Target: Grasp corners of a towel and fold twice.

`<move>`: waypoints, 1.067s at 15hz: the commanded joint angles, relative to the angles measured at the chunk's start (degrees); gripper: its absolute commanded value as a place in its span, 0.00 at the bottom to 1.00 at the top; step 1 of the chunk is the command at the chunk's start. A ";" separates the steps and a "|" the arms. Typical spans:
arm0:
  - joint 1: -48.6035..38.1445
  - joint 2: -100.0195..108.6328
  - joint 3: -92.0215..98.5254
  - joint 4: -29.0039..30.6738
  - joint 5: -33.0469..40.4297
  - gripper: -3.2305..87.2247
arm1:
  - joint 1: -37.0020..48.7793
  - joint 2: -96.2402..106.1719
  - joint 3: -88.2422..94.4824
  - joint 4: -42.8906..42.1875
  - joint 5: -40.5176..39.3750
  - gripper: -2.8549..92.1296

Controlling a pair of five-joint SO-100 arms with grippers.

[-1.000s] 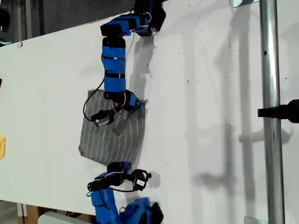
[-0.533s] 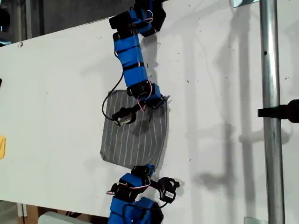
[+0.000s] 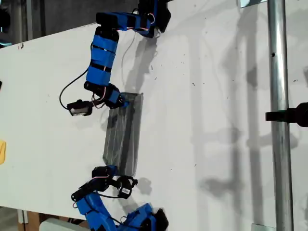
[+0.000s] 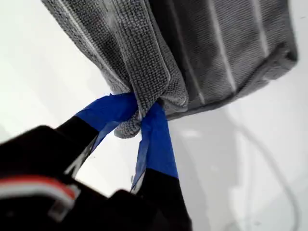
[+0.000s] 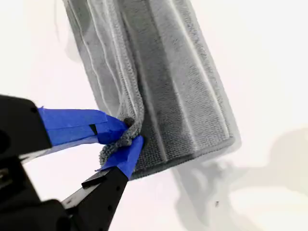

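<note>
Both claws pinch towel (image 3: 124, 139) corners (image 4: 144, 108): my first claw (image 4: 140, 114) on one, my second claw (image 5: 126, 134) on another. Half a second ago the towel lay open; now it is doubled into a narrow strip on the worktop (image 3: 216, 96), so I judge the first fold nearly done, one fold left.

The towel (image 4: 159, 62) is soft grey cloth with a looped, nubbly matt weave, fine pale stripes and a stitched hem. My first gripper (image 4: 144, 118) and my second gripper (image 5: 126, 137) have fingers wrapped in matt blue tape over black plastic. The tabletop (image 3: 216, 96) is smooth white, faintly scuffed. The pole (image 3: 279, 120) is bare, slightly shiny metal.
</note>
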 commanded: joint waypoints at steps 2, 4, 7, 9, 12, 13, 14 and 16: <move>-9.05 -16.79 -27.07 5.98 9.23 0.00 | 10.20 7.38 -2.46 1.85 -8.00 0.03; -10.37 -24.52 -37.35 8.17 11.07 0.00 | 11.34 10.02 -2.90 1.93 -10.02 0.03; -10.63 -27.60 -37.97 8.70 9.67 0.00 | 7.73 6.59 -1.58 0.62 -8.88 0.03; -10.02 -28.12 -34.72 8.70 8.17 0.00 | 5.01 0.70 -1.14 -0.88 -6.68 0.03; -6.15 -24.96 -22.94 4.83 3.69 0.00 | 1.32 -3.96 1.76 -1.85 -1.85 0.03; -5.19 -24.35 -19.07 2.81 2.11 0.00 | 0.79 -4.31 3.43 -2.90 -0.97 0.03; -4.39 -24.26 -16.87 1.58 1.23 0.00 | 0.70 -4.75 3.96 -3.16 -0.70 0.03; -2.90 -24.08 -16.00 1.93 0.26 0.01 | 0.53 -4.48 4.13 -2.81 -0.53 0.03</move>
